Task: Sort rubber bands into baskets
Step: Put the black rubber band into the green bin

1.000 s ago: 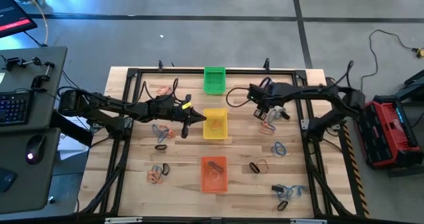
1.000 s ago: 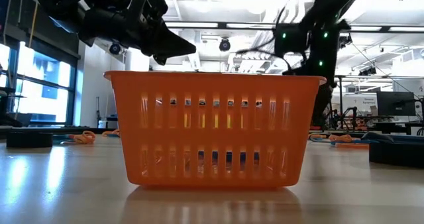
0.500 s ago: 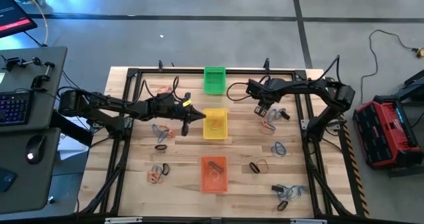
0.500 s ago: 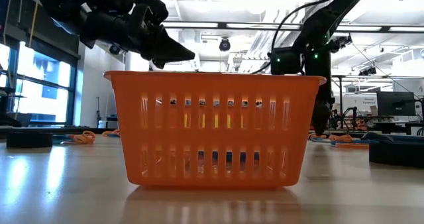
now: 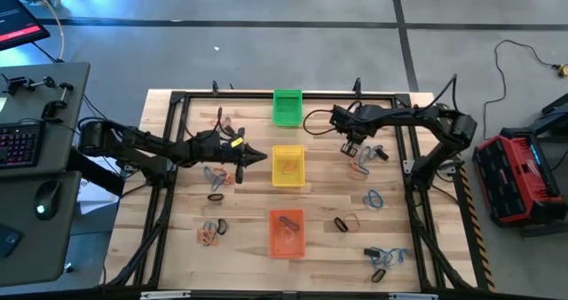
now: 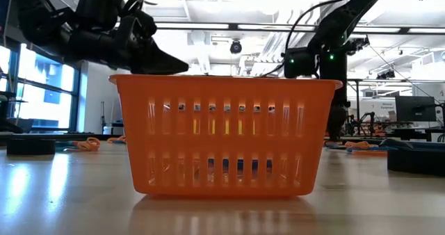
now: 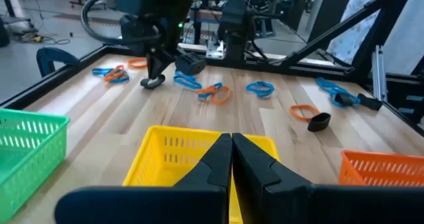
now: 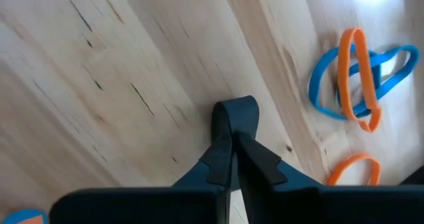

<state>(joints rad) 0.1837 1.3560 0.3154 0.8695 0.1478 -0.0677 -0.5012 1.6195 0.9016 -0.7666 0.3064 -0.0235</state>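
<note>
**Right hand pinches a black band on the table; left hand closed by the yellow basket**

A black band sits pinched between the tips of the right hand, pressed against the bare wood of the table. The two fingers meet on it, clenched. Just beyond that hand lie a blue band with an orange band looped across it, touching, and another orange band lies near them.

From above, the right hand points down at the table on the far right part of the wood, beside a small clump of orange and blue bands. The green basket stands at the far edge, well to that hand's side; the yellow basket is in the middle and the orange basket nearest the front edge, the three in one line.

The left hand hovers just beside the yellow basket's rim, fingers pressed together; whether a band is held between them I cannot tell. In its wrist view the closed tips reach over the yellow basket.

More bands are scattered about: blue and orange ones under the left arm, a black one near them, a few front left, a blue one and an orange-black pair front right, and a blue-black heap at the front right corner.
</note>
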